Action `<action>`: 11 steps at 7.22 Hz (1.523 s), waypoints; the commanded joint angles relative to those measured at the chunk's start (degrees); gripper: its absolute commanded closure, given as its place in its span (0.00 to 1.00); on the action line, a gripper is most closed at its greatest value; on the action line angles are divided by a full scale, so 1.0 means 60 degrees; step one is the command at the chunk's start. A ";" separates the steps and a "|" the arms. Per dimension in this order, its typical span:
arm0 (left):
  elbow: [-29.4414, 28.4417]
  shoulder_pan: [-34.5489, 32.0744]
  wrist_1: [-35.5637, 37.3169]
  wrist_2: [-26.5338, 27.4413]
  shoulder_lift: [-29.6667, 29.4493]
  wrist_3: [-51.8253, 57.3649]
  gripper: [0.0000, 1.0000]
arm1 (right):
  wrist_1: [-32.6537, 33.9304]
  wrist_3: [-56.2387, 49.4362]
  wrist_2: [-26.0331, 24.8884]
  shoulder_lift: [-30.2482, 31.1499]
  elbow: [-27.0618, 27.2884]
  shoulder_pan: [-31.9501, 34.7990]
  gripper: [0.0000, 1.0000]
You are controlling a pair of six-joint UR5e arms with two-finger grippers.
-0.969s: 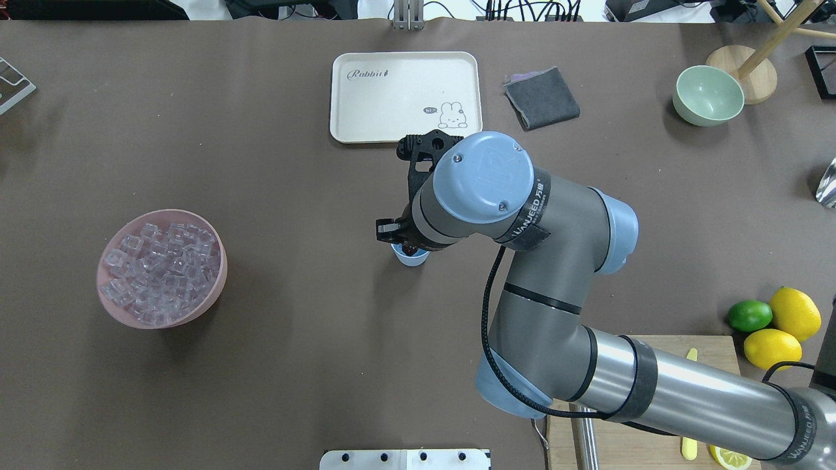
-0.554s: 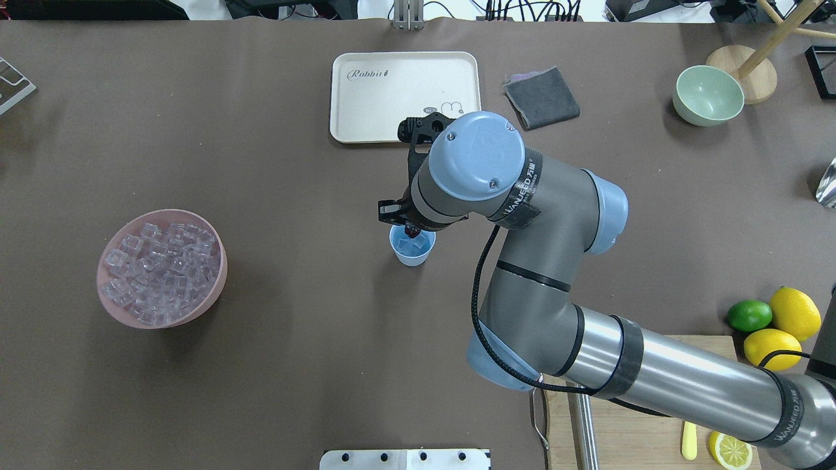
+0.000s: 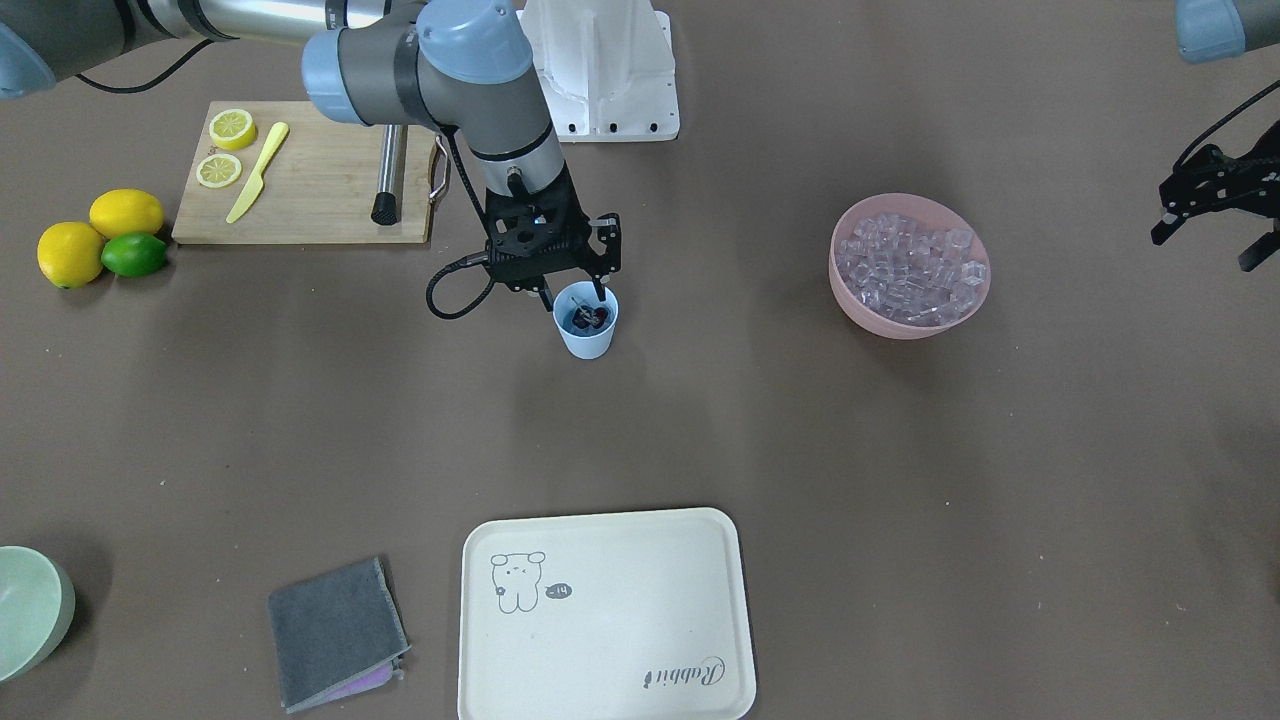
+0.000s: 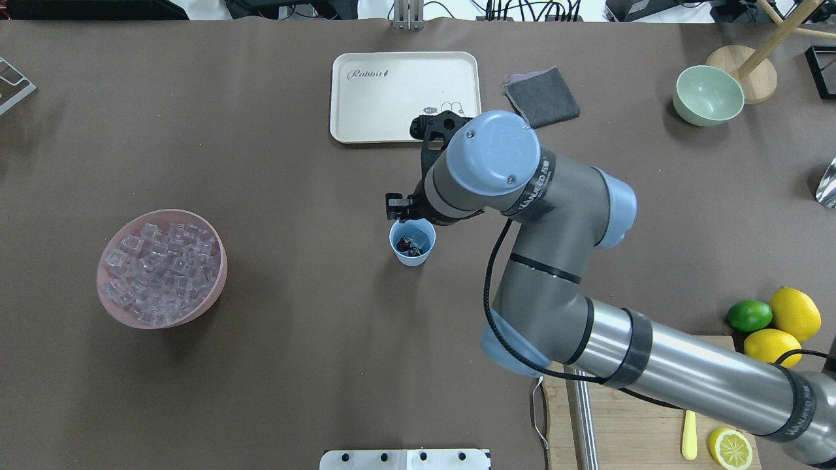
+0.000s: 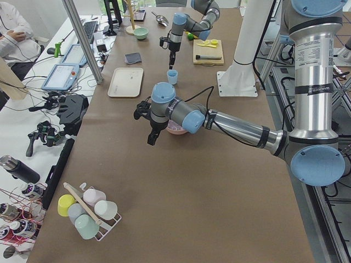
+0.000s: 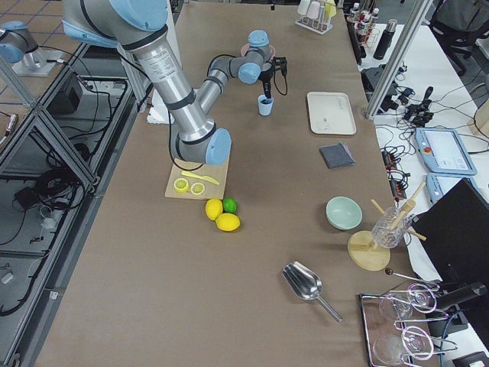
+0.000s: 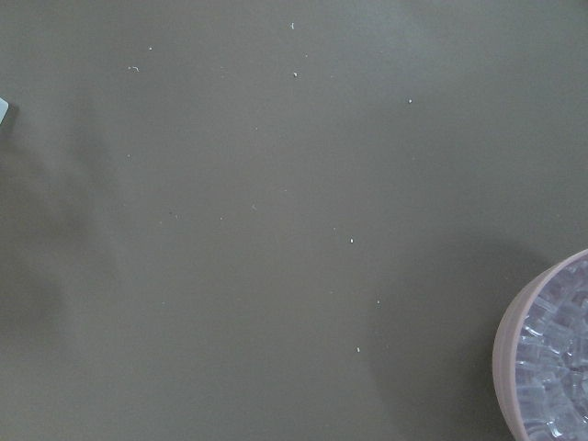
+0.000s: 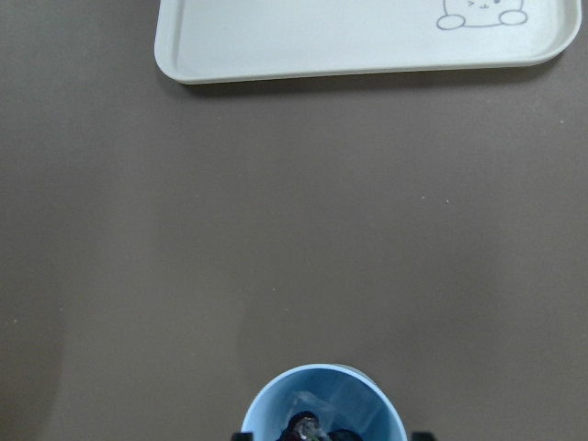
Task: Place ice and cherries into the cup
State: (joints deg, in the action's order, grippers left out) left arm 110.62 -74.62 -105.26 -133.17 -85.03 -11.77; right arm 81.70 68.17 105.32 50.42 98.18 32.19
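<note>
The pale blue cup (image 4: 412, 251) stands mid-table. The dark cherries (image 4: 409, 245) lie inside it beside a clear ice cube (image 4: 424, 241). They also show in the front view (image 3: 589, 318) and the right wrist view (image 8: 308, 426). My right gripper (image 3: 575, 293) hangs just above the cup's rim, open and empty, one finger on each side. The rest of the ice (image 4: 160, 269) fills the pink bowl (image 4: 219, 282) at the left. My left gripper (image 3: 1205, 228) hovers open and empty beyond that bowl, high above the table.
A cream tray (image 4: 405, 94) and a grey cloth (image 4: 542, 98) lie beyond the cup. A green bowl (image 4: 708, 95) sits far right. Two lemons and a lime (image 4: 750, 315) lie next to a cutting board (image 3: 310, 170) with lemon slices and a yellow knife.
My right gripper held the cherries over the cup, then opened. The cherries now lie in the cup. The right arm has shifted slightly away and to the right.
</note>
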 commanded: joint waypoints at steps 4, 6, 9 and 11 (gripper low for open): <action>-0.1064 -0.2077 0.3165 0.0191 -0.0756 0.2196 0.03 | 0.0315 -0.7651 0.4852 0.4890 0.1145 0.6194 0.00; -0.1078 -0.2328 0.3114 0.0426 -0.0202 0.2401 0.03 | 0.1711 -1.1795 0.4933 0.5686 0.0543 0.8438 0.00; -0.1022 -0.2735 0.3490 0.0823 -0.0198 0.3503 0.03 | 0.2996 -1.5253 0.4246 0.5629 -0.0786 1.0116 0.00; -0.0685 -0.2884 0.3904 0.0429 -0.0171 0.2754 0.03 | 0.2981 -1.5566 0.4274 0.5920 -0.1158 1.0309 0.00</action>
State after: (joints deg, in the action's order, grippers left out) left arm 105.18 -91.23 -83.13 -129.30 -86.45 6.38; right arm 99.62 -23.68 131.31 84.74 92.53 93.21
